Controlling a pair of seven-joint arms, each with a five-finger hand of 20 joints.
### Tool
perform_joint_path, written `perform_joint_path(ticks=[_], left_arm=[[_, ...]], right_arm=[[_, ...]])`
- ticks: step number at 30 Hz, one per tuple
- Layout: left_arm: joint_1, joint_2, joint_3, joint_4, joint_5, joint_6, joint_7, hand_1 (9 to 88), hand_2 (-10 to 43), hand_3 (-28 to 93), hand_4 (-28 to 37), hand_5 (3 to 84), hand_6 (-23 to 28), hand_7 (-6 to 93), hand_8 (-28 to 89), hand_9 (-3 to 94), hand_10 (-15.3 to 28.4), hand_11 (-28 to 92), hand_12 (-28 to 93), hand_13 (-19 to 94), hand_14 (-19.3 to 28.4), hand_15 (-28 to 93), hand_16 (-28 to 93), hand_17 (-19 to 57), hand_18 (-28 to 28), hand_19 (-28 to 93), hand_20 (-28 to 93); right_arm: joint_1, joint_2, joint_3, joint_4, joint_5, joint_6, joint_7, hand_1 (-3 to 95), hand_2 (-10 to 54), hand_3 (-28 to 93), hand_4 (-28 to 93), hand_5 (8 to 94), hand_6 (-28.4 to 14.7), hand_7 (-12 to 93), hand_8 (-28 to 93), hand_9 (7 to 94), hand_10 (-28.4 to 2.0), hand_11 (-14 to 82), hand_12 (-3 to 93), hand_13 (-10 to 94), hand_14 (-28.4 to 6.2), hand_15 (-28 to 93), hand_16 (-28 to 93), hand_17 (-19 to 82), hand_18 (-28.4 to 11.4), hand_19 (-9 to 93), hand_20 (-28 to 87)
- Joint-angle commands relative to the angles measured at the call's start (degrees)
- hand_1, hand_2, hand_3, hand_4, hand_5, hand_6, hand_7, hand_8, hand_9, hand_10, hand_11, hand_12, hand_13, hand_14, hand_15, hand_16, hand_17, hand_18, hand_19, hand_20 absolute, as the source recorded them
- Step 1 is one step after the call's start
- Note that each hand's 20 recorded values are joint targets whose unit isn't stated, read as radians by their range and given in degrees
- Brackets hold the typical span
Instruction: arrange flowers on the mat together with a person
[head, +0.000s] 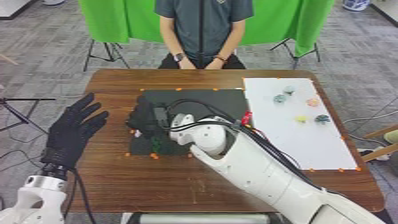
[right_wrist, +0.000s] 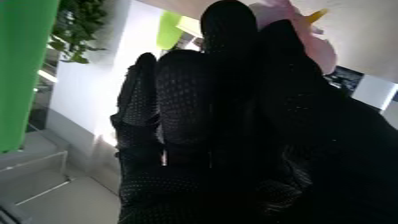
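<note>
Our right hand pinches a pink flower over the black mat, mid-frame; our left hand's fingers are relaxed. Placing seems underway; next we should lower, then release.

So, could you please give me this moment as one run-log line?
right hand: pinching pink flower, dark mat's left side | left hand: open, table's left edge | yellow flower: on white sheet

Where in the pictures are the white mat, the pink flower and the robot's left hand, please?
White mat (head: 324, 145): head view, on its bare surface.
Pink flower (right_wrist: 321, 49): right wrist view, on its petals.
Left hand (head: 66, 139): head view, mid-glove.
</note>
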Motion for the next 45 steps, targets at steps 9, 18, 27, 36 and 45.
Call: perform_joint_path(ticks=[9,18,27,36,45], left_arm=[[0.3,-0.25,0.2,0.2,0.37,-0.05,-0.03,24.1,0.1,66,-28.2,24.8,3.2,21.8,-11,19.9,14.2,17,22,17,18.1,26,10,-13.5,23.7,49,6],[1.9,-2.84,0.02,-0.74,0.79,0.17,0.65,26.2,-3.2,69,-27.8,26.9,2.5,21.1,-11,20.4,12.0,15,19,18,14.2,22,6,-11.5,20.9,44,7],[2.9,-4.71,3.1,-1.48,1.13,4.23,5.71,28.2,-3.1,68,-25.7,27.4,2.3,19.2,-10,19.8,10.4,16,17,17,11.6,18,6,-10.8,19.9,41,9],[5.3,-10.34,1.95,-1.81,3.08,2.21,5.11,28.7,-3.0,68,-25.0,26.7,1.8,19.9,-10,19.8,10.1,17,16,18,11.2,17,6,-10.5,19.9,40,11],[6.9,-12.97,1.51,-2.02,3.37,0.42,3.88,28.6,-3.3,68,-24.9,26.7,2.0,19.4,-10,19.3,10.1,16,16,18,11.2,17,7,-10.3,20.0,41,11]], right_arm=[[1.6,0.2,-0.4,-1.8,-2.6,-4.8,2.3,37.4,-9.5,80,-28,64.1,2.0,38,-5,73.5,-7.4,28.8,32.7,67,-6.4,70,23,27,-17.4,74,43],[-1.1,6.4,5.0,-16.2,14.6,-13.5,7.2,30.4,-7.2,85,-28,61.1,2.2,34,-14,67.4,-9.1,32.6,25.2,64,-7.3,68,22,25,-17.7,73,42],[-24.0,24.1,41.3,-36.1,75.8,-19.3,19.5,18.4,4.1,86,-22,42.9,-3.0,23,-13,42.8,-13.5,21.9,24.2,37,-12.2,42,19,10,-23.1,50,31],[-58.5,30.9,69.6,-44.1,105.7,-8.1,20.7,16.4,-1.7,85,-23,36.2,-4.5,12,-9,35.5,-13.7,9.9,23.7,28,-12.8,17,29,2,-23.0,39,24],[-70.5,19.9,73.3,-51.4,106.7,-3.5,20.2,16.0,-2.2,84,-23,36.5,-4.9,13,-8,36.0,-14.1,9.5,24.2,30,-12.9,17,32,2,-23.4,41,25]])
